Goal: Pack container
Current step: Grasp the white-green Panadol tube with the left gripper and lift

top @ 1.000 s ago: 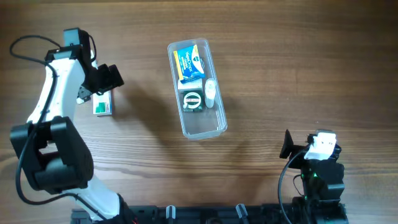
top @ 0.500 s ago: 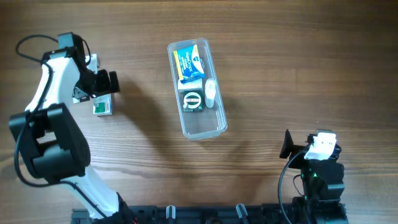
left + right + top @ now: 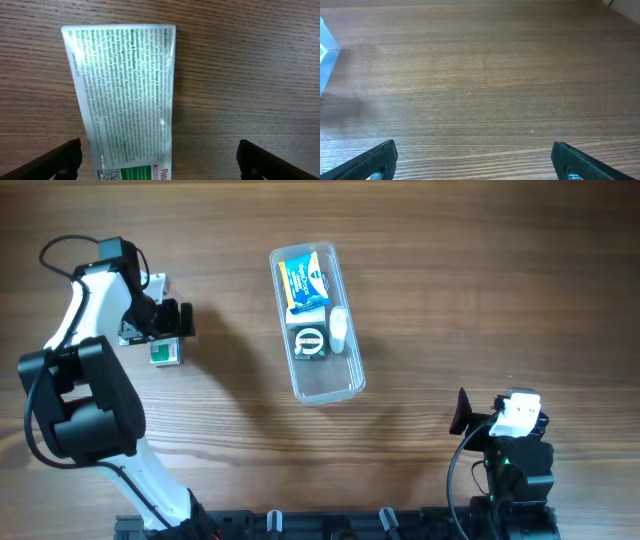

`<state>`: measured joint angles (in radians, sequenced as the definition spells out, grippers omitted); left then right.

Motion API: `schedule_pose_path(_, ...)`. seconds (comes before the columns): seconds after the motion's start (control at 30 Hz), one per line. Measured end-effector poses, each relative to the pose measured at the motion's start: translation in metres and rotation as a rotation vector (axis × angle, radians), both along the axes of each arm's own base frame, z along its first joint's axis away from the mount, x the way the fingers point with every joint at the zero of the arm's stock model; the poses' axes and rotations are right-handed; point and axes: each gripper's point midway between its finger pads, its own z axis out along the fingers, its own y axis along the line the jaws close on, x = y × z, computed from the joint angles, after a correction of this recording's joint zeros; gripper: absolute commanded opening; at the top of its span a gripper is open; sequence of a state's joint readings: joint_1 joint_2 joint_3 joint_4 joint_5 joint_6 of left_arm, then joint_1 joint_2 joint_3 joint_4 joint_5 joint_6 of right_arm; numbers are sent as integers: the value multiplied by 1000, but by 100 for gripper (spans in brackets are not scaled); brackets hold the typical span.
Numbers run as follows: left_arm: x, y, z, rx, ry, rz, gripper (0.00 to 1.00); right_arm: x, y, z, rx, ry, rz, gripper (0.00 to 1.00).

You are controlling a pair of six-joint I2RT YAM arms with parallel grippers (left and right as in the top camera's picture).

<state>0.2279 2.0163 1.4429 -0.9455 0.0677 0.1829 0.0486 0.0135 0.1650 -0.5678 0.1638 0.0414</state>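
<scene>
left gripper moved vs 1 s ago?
Yes. In the overhead view the left gripper has shifted toward the bottom of the image, closing on the small white box, which stayed put. The gripper is open above the box.

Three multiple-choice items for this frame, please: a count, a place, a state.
1. How many things lie in the long clear plastic container? A one; B three; C six.
2. Where is the small white-and-green cardboard box? A inside the container; B on the wooden table, on the left arm's side of the container; C under the container.
3. The left hand is: A open; B shut on the box; C out of view.
Answers: B, a blue-and-yellow packet, a boxy green-and-white item and a white tube; B, it lies on bare wood; A, its fingers stand wide of the box.
</scene>
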Motion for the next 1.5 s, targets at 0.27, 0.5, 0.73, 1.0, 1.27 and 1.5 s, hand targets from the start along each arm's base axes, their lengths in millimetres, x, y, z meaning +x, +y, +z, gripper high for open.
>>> schedule_pose_path(0.27, -3, 9, -1, 15, 11, 17, 100, 0, 0, 0, 0, 0, 0, 100)
schedule_pose_path(0.5, -6, 8, -14, 7, 45, 17, 100, 0, 0, 0, 0, 0, 0, 100)
schedule_pose_path(0.73, -9, 9, -25, 7, 80, 16, 100, 0, 0, 0, 0, 0, 0, 100)
schedule_pose_path(1.0, -9, 12, -26, 25, 83, 4, 56, 0, 0, 0, 0, 0, 0, 100)
schedule_pose_path(1.27, -7, 14, -25, 22, 75, 16, 33, 0, 0, 0, 0, 0, 0, 100)
schedule_pose_path(1.5, 24, 18, -19, 25, -55, 77, 33, 0, 0, 0, 0, 0, 0, 100)
